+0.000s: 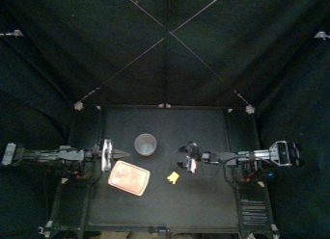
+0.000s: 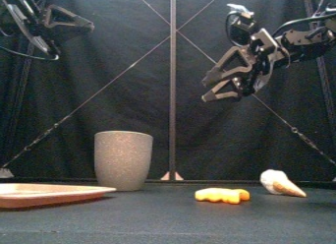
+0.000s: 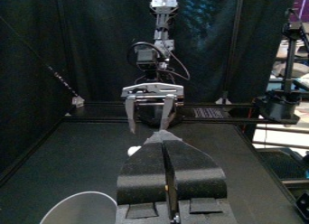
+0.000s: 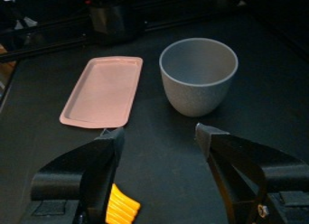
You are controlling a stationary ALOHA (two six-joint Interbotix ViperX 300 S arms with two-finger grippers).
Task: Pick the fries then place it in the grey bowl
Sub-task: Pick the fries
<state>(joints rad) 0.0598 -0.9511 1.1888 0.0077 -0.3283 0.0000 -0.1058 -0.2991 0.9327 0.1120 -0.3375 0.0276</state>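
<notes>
Nothing is done yet: the fries [image 2: 222, 196] lie on the surface [image 2: 157, 216] near the grey bowl [image 2: 124, 159], the right gripper [image 4: 161, 133] hangs above, fingers spread and empty, and the left gripper [image 3: 165, 146] idles, fingers clenched.

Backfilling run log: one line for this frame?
right claw open, raised above fries | fries not gripped | bowl empty | left claw shut, idle
</notes>
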